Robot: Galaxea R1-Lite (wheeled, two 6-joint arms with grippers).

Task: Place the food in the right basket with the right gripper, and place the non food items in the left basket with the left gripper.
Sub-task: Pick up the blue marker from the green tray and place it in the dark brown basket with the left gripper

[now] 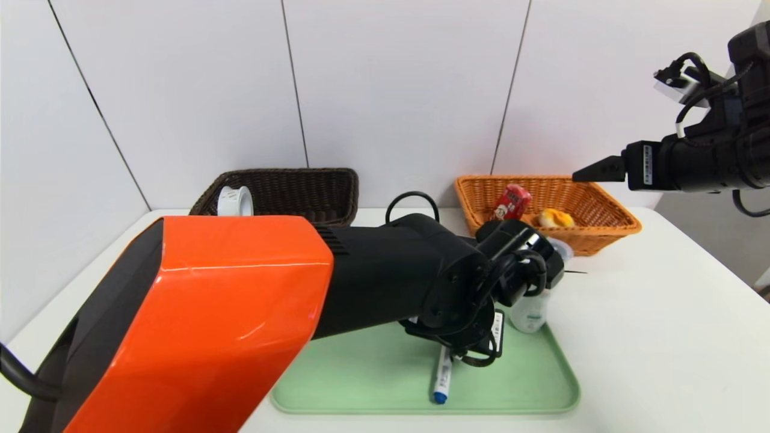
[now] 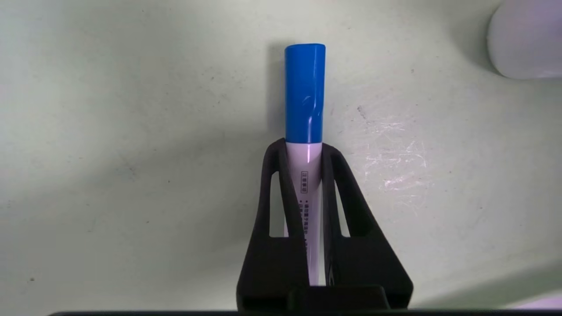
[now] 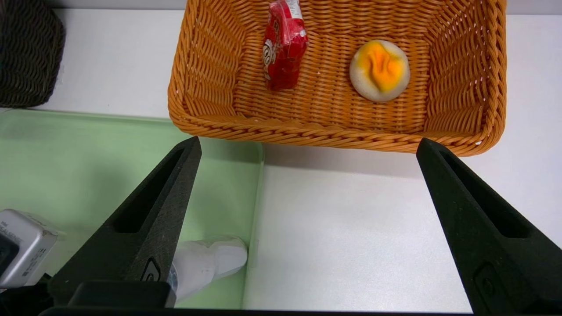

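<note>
My left gripper (image 2: 303,148) is shut on the white barrel of the blue-capped marker (image 2: 304,87), low over the green tray (image 2: 131,131). In the head view the marker (image 1: 442,376) pokes out from under the left wrist, cap toward the front. The white bottle (image 1: 529,310) stands on the tray's right side. A white tape roll (image 1: 234,201) sits in the dark brown basket (image 1: 283,186). Inside the orange basket (image 3: 202,66) lie the red carton (image 3: 283,48) and the bun (image 3: 380,70). My right gripper (image 3: 308,142) hangs open and empty, high before that basket.
The green tray (image 1: 529,385) lies at the table's front centre, its right edge near the orange basket (image 1: 607,222). The left arm's orange segment fills the lower left of the head view. White wall panels stand behind both baskets.
</note>
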